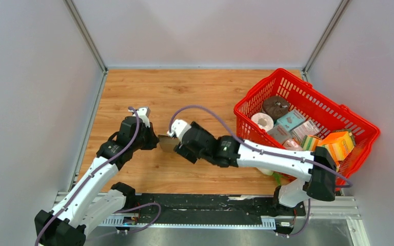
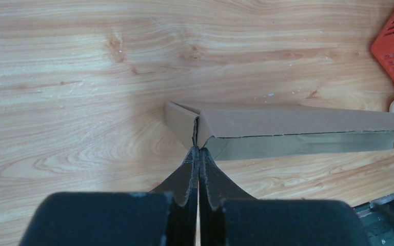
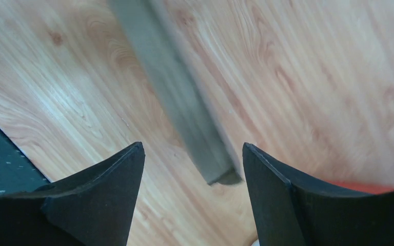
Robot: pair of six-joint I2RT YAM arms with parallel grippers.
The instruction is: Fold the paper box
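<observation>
**Both arms converge on the paper box, mid-left of the counter**

Left arm: it rises from its base at the near left corner, bends at the elbow and points its wrist to the right. The left end effector (image 2: 199, 148) has its fingers pressed together. Their tips pinch a thin cardboard edge at the near left corner of the paper box (image 2: 297, 125).

Right arm: it reaches from its base at the near right, with the forearm running leftward low over the counter (image 1: 184, 92) and the wrist facing the left arm. The right end effector (image 3: 193, 146) stands apart. The narrow end of the box lies between its fingers, blurred in the wrist view and touching neither of them.

Box: a flat, long brown shape extending rightward from the left end effector. It is held up off the wood.

A red basket (image 1: 256, 89) holding assorted goods sits at the far right, well apart from the box.
</observation>
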